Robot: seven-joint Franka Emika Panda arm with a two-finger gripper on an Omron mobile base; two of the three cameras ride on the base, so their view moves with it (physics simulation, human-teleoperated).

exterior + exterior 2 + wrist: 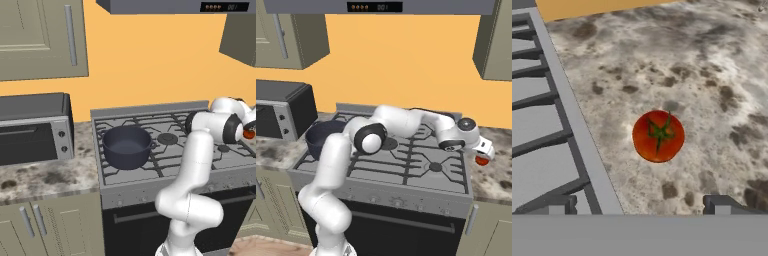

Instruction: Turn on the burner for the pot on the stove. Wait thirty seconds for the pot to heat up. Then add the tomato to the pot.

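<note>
The dark pot (126,145) stands without a lid on the front left burner of the grey stove (170,156); in the right base view the pot (320,138) is half hidden behind my arm. The red tomato (658,136) lies on the speckled counter just right of the stove (421,167). My gripper (639,205) hangs open right above the tomato (482,160), its fingertips (721,204) standing wide apart on either side and clear of it. In the left base view the tomato (248,134) peeks out beside my hand at the right edge.
A grey toaster oven (35,134) sits on the counter left of the stove. Small knobs (398,202) line the stove's front above the dark oven door. The speckled counter (712,75) stretches around the tomato. A range hood (376,7) hangs overhead.
</note>
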